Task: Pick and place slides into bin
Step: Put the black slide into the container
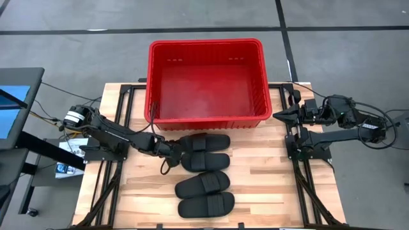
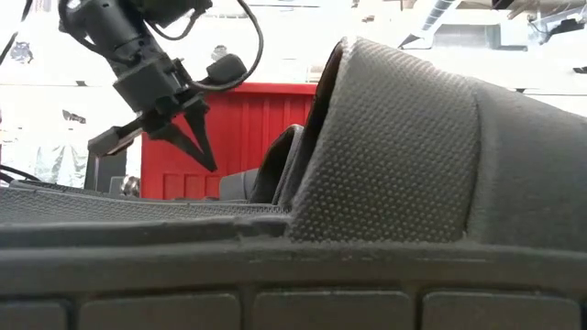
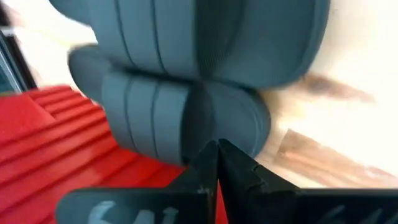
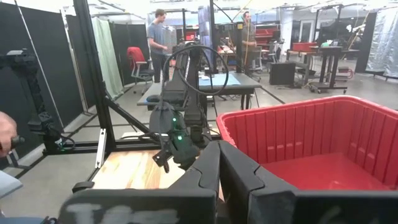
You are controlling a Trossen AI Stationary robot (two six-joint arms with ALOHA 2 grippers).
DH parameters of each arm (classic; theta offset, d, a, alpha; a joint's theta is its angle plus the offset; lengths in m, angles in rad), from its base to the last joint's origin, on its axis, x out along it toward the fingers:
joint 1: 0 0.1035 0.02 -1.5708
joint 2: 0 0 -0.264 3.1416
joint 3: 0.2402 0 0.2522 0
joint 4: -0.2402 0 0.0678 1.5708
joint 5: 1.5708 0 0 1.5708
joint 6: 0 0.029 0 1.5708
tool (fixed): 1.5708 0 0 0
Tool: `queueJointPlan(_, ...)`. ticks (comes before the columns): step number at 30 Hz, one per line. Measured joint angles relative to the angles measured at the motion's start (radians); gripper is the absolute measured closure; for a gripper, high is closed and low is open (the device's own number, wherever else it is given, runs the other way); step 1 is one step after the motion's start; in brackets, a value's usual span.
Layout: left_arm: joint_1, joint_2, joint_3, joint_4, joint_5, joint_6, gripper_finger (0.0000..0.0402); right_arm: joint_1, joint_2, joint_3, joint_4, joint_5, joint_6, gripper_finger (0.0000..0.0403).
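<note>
I start from the bin (image 1: 206, 80), the big red crate at the far middle of the wooden table (image 1: 275, 185), with nothing inside that I can see. All four slides (image 1: 203, 173) lie on the boards just in front of it, in a loose column: two side by side nearest the crate, two more nearer the table's front edge. My left gripper (image 1: 177, 151) sits low at the toe end of the pair closest to the bin, fingers clenched together on nothing. To do this pick well I'd open the jaws first, then come down over one strap rather than a sole edge, keeping clear of its neighbour, which lies right beside it. My right gripper (image 1: 279, 115) waits, also closed and empty, beside the bin's right wall.
</note>
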Motion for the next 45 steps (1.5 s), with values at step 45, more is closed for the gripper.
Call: queueJointPlan(45, -0.030, 0.141, 0.015, 0.053, -0.251, 0.076, 0.0301, 0.000, 0.000, 0.000, -0.012, 0.000, 0.000, 0.0403)
